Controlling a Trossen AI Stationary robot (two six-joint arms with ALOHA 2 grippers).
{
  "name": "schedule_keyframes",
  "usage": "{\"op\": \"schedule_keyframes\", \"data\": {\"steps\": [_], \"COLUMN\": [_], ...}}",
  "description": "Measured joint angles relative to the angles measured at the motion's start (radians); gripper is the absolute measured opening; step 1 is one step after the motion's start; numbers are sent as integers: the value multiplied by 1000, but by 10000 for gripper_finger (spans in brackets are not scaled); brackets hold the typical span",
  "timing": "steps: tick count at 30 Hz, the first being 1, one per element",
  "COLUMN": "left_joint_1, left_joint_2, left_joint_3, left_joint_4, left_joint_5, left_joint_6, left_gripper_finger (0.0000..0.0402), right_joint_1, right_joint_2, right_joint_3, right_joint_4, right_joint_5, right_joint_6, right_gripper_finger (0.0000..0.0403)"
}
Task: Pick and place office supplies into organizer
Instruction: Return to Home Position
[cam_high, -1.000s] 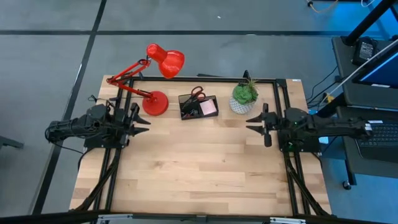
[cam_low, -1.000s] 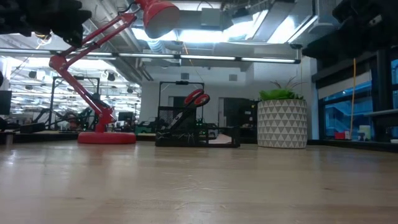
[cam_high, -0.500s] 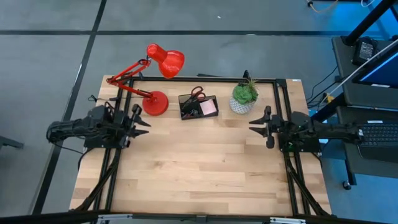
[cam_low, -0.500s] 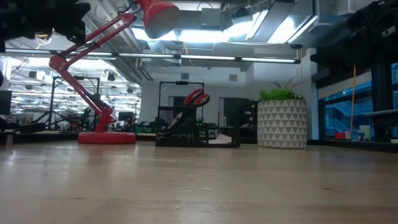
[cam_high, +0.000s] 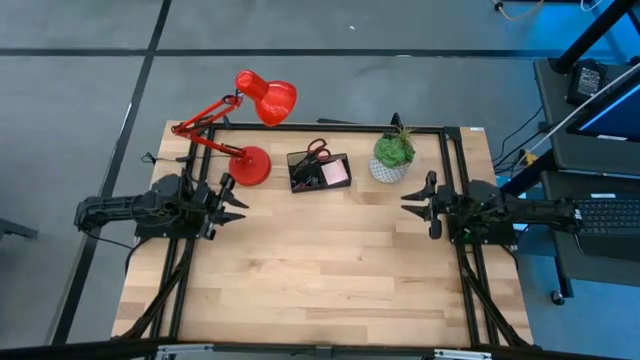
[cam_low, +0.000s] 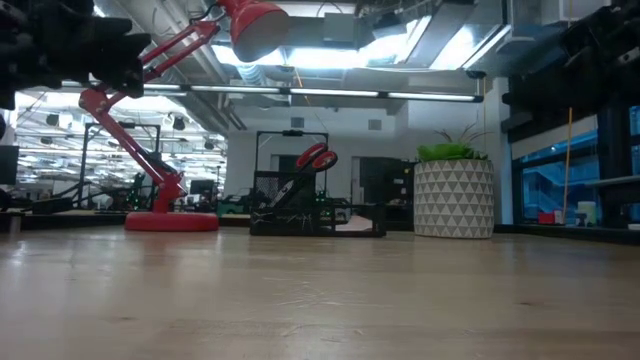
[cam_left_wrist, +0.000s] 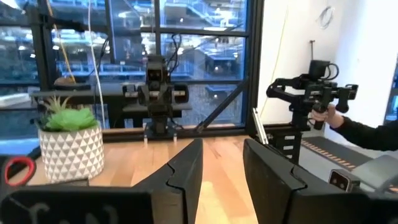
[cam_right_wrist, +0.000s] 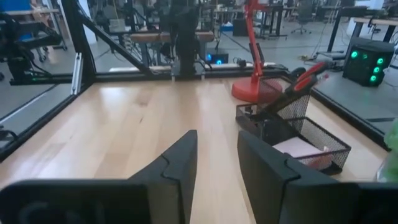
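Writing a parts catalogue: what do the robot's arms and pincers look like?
The left arm and right arm are black, slim, jointed. The left pincer and right pincer each have two matte black fingers, broad, angular, tapering toward the tips. Faint markings show.

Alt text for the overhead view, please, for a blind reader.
A black organizer holding red-handled scissors and a pink pad sits at the table's far edge between a red lamp and a potted plant. The left gripper and right gripper hover open at either side.

A grey floor (cam_high: 400, 25) with dark seams surrounds the wooden table (cam_high: 330, 270); strip lights (cam_low: 330, 95) glow overhead, with large windows (cam_left_wrist: 205, 62) beyond.
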Motion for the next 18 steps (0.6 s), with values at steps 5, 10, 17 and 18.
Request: {"op": "schedule_keyframes", "data": {"steps": [5, 10, 17, 18], "left_joint_1": [12, 74, 219, 243], "left_joint_2": [0, 0, 0, 0], "left_joint_3": [0, 0, 0, 0], "left_joint_4": [4, 4, 3, 3], "left_joint_5": [-1, -1, 4, 13], "left_joint_6": [30, 42, 62, 62], "left_gripper_finger": [108, 111, 107, 107], "right_joint_1": [0, -1, -5, -13], "right_joint_2": [0, 0, -2, -4], "right_joint_3": [0, 0, 0, 0], "right_joint_4": [-23, -25, -24, -20], "right_joint_5": [0, 11, 114, 118], "right_joint_6": [-2, -31, -112, -126], "right_gripper_finger": [118, 118, 118, 118]}}
